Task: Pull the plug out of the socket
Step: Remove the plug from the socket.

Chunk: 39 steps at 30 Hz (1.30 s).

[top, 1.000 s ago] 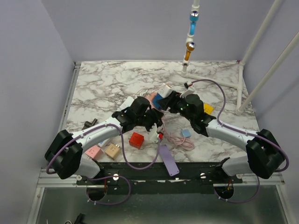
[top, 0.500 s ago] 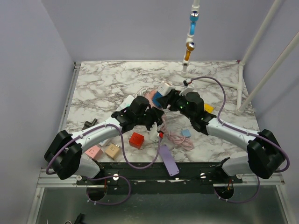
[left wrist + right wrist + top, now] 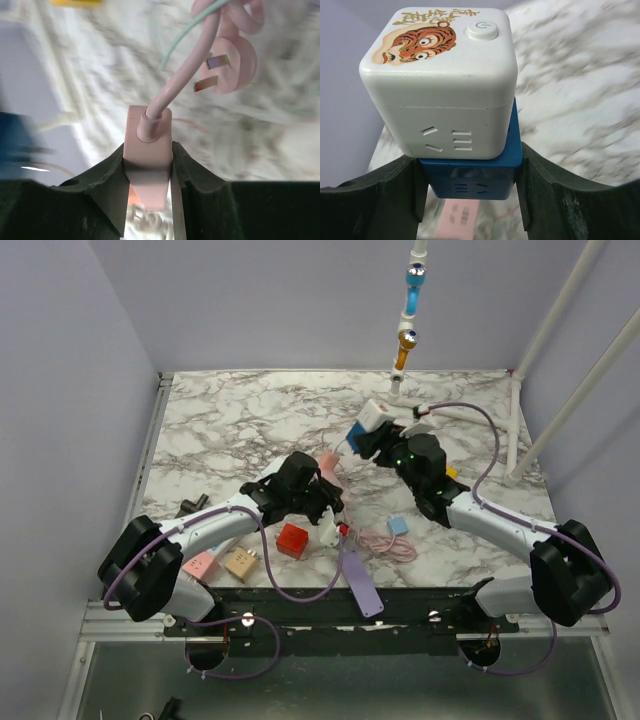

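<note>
My right gripper [image 3: 368,436] is shut on a blue cube socket [image 3: 470,175] with a white cube socket [image 3: 445,95] bearing a tiger picture stacked on top. It holds them raised above the table, at the back middle of the top view, where the white cube [image 3: 375,415] shows. My left gripper [image 3: 325,483] is shut on the cable end of a pink socket strip [image 3: 147,135], low near the table. The strip also shows below the blue cube in the right wrist view [image 3: 457,217], apart from it. The strip's pink cable ends in a two-pronged plug [image 3: 230,62].
A red block [image 3: 292,539], a pink adapter [image 3: 200,565], a tan adapter [image 3: 241,562] and a purple strip [image 3: 361,583] lie near the front edge. A coiled pink cable [image 3: 385,542] and a small light-blue piece [image 3: 398,526] lie in front of the right arm. A white pipe frame [image 3: 520,420] stands at the back right.
My right gripper has lifted the blue and white cubes up and towards the back right, away from the pink strip. My left gripper has stayed low, holding the strip.
</note>
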Each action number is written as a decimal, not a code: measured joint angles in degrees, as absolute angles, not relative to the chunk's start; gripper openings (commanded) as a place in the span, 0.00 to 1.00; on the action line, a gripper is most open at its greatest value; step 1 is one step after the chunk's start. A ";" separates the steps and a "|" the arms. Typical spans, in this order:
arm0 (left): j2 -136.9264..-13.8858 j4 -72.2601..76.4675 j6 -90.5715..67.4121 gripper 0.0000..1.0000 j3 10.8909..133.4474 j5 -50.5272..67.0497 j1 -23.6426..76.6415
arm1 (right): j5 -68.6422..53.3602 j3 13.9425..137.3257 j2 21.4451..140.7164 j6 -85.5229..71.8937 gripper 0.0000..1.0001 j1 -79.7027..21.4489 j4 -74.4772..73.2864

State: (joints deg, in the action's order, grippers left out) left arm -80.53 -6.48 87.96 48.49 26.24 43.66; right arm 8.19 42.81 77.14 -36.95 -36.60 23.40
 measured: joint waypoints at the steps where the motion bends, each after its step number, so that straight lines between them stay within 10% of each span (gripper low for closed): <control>1: -80.36 -8.45 87.07 0.00 47.83 25.89 43.38 | 10.11 42.81 77.12 -36.45 0.01 -34.94 24.86; 11: -80.60 -13.65 86.98 0.00 45.12 23.75 42.72 | 18.74 43.00 77.12 -36.47 0.01 -27.73 31.88; 12: -80.86 -13.65 86.78 0.06 45.41 23.64 42.72 | 18.59 42.92 77.01 -36.49 0.01 -27.83 31.90; 16: -82.72 -13.65 85.69 0.92 47.24 22.15 42.70 | 16.95 41.06 74.87 -36.42 0.01 -28.05 31.29; 17: -83.20 -13.50 85.21 0.98 47.62 21.63 42.70 | 16.29 40.56 73.82 -36.36 0.01 -28.08 30.65; 39: -56.31 -27.31 55.72 0.98 61.52 24.56 42.11 | -23.81 45.41 60.62 -34.85 0.01 -28.03 18.09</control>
